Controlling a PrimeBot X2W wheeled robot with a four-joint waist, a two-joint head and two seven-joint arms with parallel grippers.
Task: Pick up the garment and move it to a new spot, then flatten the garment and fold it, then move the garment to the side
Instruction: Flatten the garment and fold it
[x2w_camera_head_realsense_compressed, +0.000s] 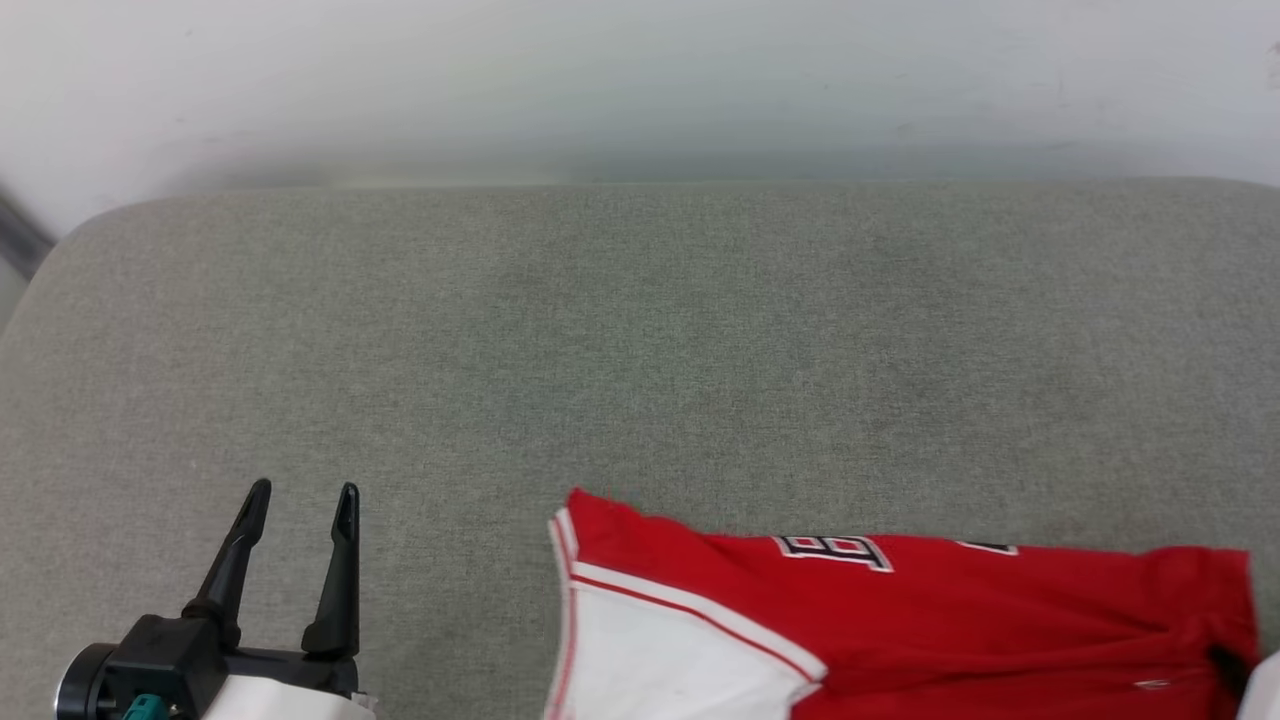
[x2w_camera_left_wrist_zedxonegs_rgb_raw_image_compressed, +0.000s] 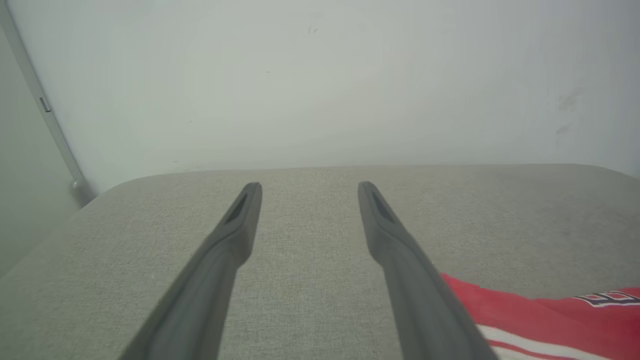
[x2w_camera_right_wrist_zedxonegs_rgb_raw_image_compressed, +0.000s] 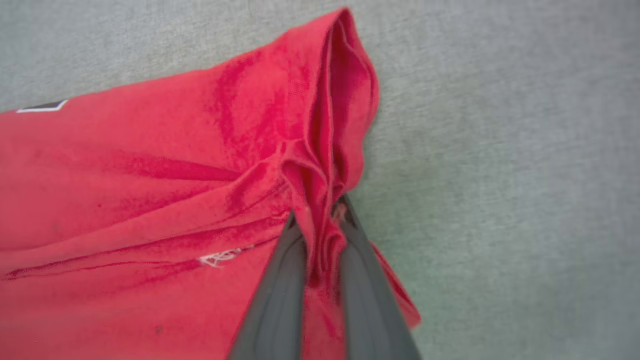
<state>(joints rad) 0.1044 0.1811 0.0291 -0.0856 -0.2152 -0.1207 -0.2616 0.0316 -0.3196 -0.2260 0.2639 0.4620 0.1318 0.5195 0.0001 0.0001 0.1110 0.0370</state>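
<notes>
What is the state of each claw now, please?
Left claw: open, holding nothing, above the grey cushion.
Right claw: closed on a bunched fold of the red garment.

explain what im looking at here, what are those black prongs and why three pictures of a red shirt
It is a two-armed robot seen through three cameras. One sits on its head and looks down at a grey cushion; the other two sit on its wrists. The black prongs are gripper fingers. The left gripper is open above bare cushion, holding nothing. The right gripper has pinched a bunched fold at the edge of the garment, a red shirt with a white sleeve that lies on the cushion.
</notes>
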